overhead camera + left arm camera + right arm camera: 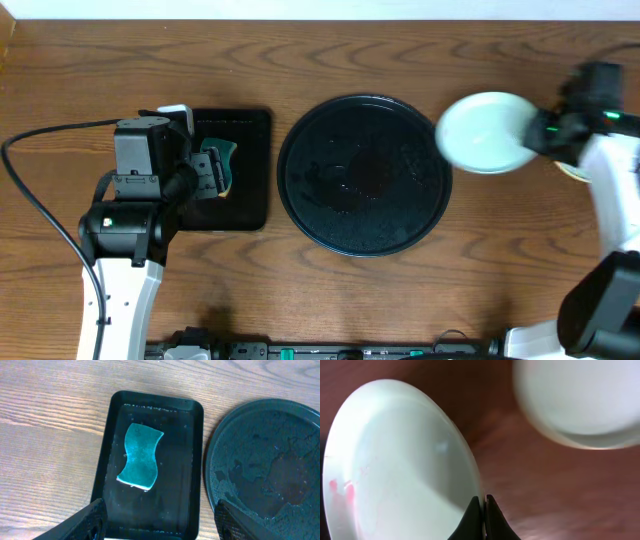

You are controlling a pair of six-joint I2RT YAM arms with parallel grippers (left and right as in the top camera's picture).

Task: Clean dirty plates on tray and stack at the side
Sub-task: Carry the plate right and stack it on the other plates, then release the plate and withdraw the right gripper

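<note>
My right gripper (540, 130) (483, 502) is shut on the rim of a pale mint-white plate (486, 132) (395, 465) and holds it in the air just right of the round black tray (362, 175). The plate has faint red smears at its lower left in the right wrist view. Another pale plate (580, 402) lies blurred on the table below, and shows as a sliver (574, 172) by the right arm. The tray (270, 460) is wet and holds no plates. My left gripper (212, 172) (160, 520) is open and empty above the small rectangular tray.
A teal sponge (141, 455) (222, 158) lies in the small rectangular black tray (192, 460) (250, 205) left of the round tray. A black cable (40, 200) loops from my left arm at far left.
</note>
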